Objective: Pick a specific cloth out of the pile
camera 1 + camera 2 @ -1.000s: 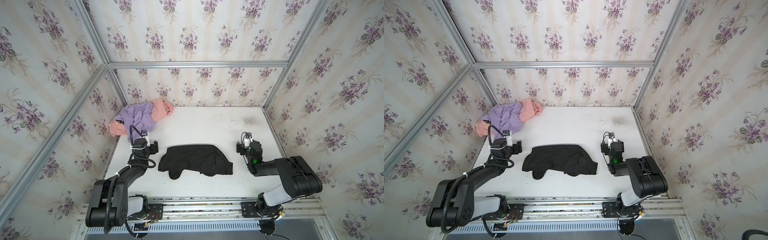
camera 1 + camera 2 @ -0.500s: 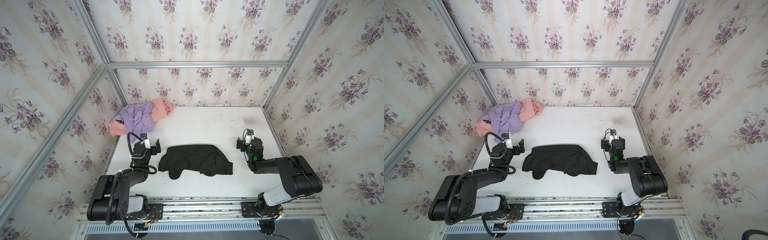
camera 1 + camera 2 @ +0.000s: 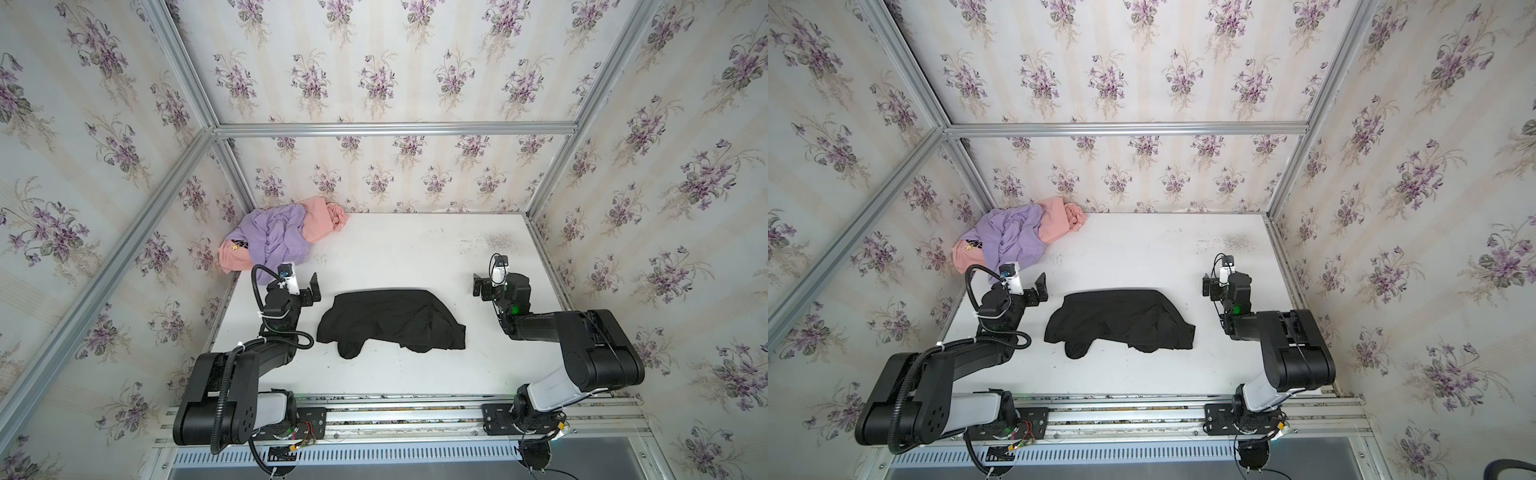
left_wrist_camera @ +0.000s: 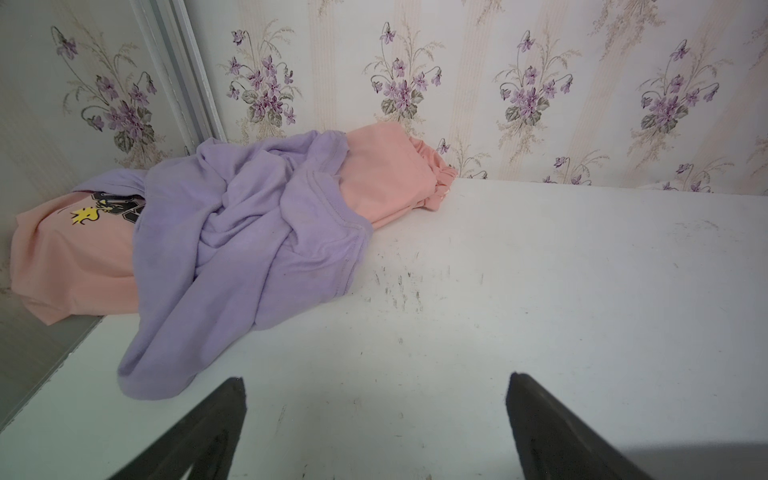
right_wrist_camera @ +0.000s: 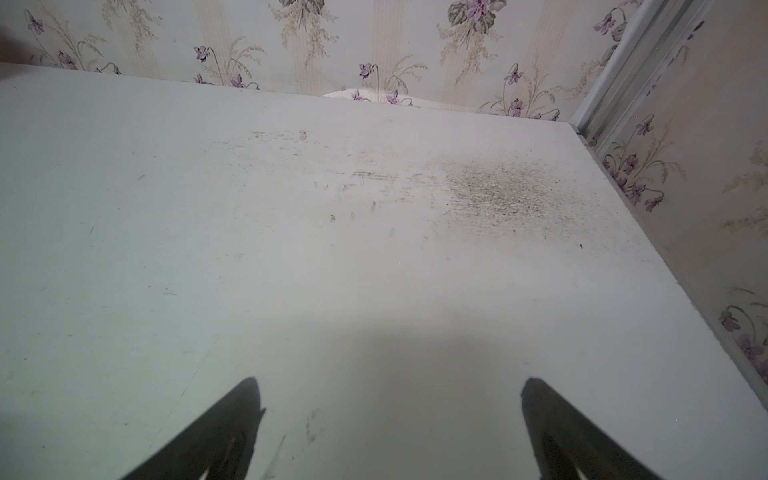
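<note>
The black cloth (image 3: 390, 324) (image 3: 1121, 322) lies spread by itself on the white table (image 3: 415, 257), near the front middle, and neither gripper touches it. The pile (image 3: 274, 237) (image 3: 1011, 237) (image 4: 249, 232), a lilac garment over a salmon-pink one, sits in the far left corner. My left gripper (image 3: 306, 286) (image 3: 1036, 286) (image 4: 376, 386) stands open and empty, between the cloth's left end and the pile. My right gripper (image 3: 482, 286) (image 3: 1210, 286) (image 5: 390, 390) is open and empty to the right of the cloth, over bare table.
Wallpapered walls with aluminium frame posts (image 3: 232, 174) close the table on the left, back and right. A dark scuffed patch (image 5: 498, 191) marks the far right of the table. The arms' base rail (image 3: 395, 415) runs along the front edge.
My left gripper has shifted only slightly. The right gripper has barely shifted. The cloth lies unchanged.
</note>
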Robot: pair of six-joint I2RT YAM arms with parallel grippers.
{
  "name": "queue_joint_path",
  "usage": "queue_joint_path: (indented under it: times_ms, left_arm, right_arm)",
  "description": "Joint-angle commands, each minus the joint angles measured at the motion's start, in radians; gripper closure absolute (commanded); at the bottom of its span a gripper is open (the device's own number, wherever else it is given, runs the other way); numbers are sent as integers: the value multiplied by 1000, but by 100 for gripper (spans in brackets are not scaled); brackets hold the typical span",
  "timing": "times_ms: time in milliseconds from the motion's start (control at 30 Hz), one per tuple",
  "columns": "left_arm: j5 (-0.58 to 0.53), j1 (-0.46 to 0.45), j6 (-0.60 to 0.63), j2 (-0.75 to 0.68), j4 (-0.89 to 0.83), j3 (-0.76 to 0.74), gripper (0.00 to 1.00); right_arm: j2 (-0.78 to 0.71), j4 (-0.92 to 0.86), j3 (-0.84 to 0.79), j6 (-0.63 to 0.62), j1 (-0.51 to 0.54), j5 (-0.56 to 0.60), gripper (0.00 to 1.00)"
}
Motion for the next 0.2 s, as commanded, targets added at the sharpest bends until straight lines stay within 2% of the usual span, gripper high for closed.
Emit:
queue_joint_path:
  times_ms: [0,167]
  left_arm:
    - [-8,-2,7,0,23,5,0]
    - [-8,-2,7,0,21,5,0]
  right_arm:
    - [2,-3,13,13,-3,-32,0]
    - [-11,26,-6,13,-6,-37,0]
